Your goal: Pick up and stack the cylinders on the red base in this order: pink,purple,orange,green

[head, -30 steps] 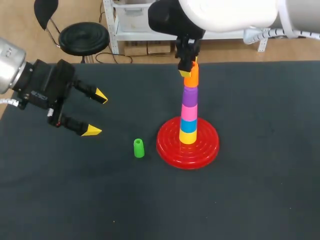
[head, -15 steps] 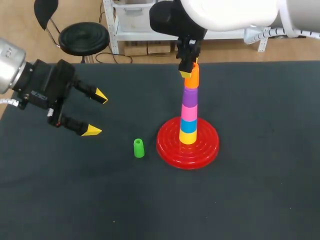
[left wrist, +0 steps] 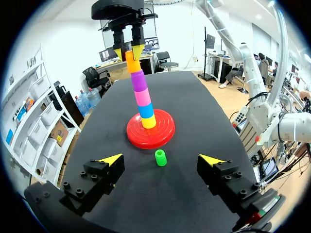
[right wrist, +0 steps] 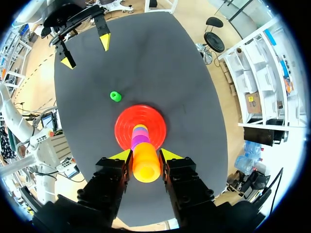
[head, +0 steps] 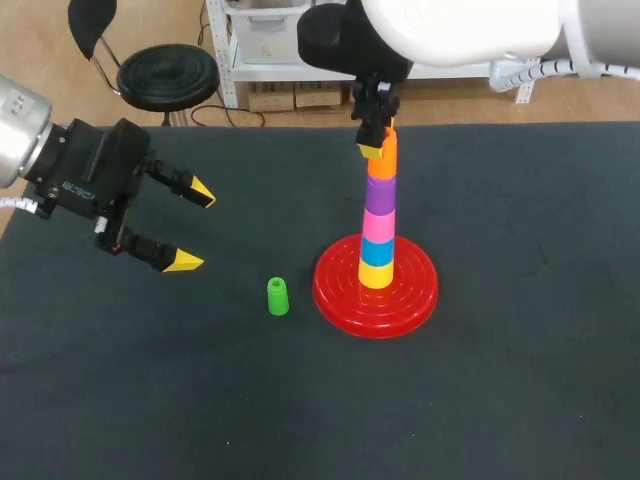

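on the dark table point(head: 520, 380), seen from the head camera, the red base point(head: 410, 300) stands a little right of the middle. a column rises from its centre: yellow at the bottom, then blue, the pink cylinder point(head: 377, 225), the purple cylinder point(head: 379, 192) and the orange cylinder point(head: 384, 158) on top. the right gripper point(head: 376, 140) comes straight down over the column, and its fingers close on the orange cylinder from two sides. the green cylinder point(head: 278, 296) stands upright on the table just left of the base, apart from it. the left gripper point(head: 190, 225) hangs over the table's left part with its fingers spread wide and nothing between them, well apart from the green cylinder.

from the left wrist, the left gripper point(left wrist: 161, 160) shows its two yellow tips far apart and bare. the green cylinder point(left wrist: 160, 158) sits on the table ahead of it, touching neither finger. beyond it is the red base point(left wrist: 167, 138) with the leaning-looking column, and the right gripper point(left wrist: 129, 51) pinches the orange cylinder point(left wrist: 132, 64) at the top.

from the right wrist, the right gripper point(right wrist: 146, 156) looks down the column. both fingers press against the orange cylinder point(right wrist: 146, 167). the purple cylinder point(right wrist: 139, 141) and the red base point(right wrist: 124, 121) show under it. the green cylinder point(right wrist: 115, 96) lies beside the base, and the left gripper point(right wrist: 85, 52) is spread wide farther off.
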Controlling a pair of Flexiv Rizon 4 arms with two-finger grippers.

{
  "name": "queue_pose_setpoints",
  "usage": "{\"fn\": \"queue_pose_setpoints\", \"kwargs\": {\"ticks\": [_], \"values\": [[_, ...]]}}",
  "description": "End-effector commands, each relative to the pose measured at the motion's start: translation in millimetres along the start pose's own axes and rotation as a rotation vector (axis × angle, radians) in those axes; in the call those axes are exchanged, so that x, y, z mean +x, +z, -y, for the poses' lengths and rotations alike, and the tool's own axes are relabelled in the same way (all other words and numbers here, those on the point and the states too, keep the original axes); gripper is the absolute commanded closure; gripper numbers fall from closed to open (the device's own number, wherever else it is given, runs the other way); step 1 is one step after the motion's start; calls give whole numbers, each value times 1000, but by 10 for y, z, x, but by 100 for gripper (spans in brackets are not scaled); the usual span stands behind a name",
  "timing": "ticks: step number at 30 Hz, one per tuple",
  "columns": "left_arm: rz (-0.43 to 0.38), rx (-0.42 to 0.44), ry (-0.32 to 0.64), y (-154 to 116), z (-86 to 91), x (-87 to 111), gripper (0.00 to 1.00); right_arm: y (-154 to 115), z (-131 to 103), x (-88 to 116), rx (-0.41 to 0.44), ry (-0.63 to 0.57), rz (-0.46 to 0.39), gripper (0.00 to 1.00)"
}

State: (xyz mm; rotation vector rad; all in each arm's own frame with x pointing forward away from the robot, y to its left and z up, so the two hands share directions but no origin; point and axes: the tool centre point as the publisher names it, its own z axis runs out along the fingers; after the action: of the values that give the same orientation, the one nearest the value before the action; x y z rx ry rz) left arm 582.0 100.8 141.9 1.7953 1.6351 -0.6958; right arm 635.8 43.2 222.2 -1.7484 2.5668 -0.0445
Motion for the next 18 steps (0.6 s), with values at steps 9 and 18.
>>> {"fn": "queue_pose_setpoints", "kwargs": {"ticks": [9,18], "values": [[3,-1,2,3,-1,13,0,73,9,8,-9,2,-1,100],[3,-1,2,3,-1,13,0,6,0,35,6,7,16,100]]}}
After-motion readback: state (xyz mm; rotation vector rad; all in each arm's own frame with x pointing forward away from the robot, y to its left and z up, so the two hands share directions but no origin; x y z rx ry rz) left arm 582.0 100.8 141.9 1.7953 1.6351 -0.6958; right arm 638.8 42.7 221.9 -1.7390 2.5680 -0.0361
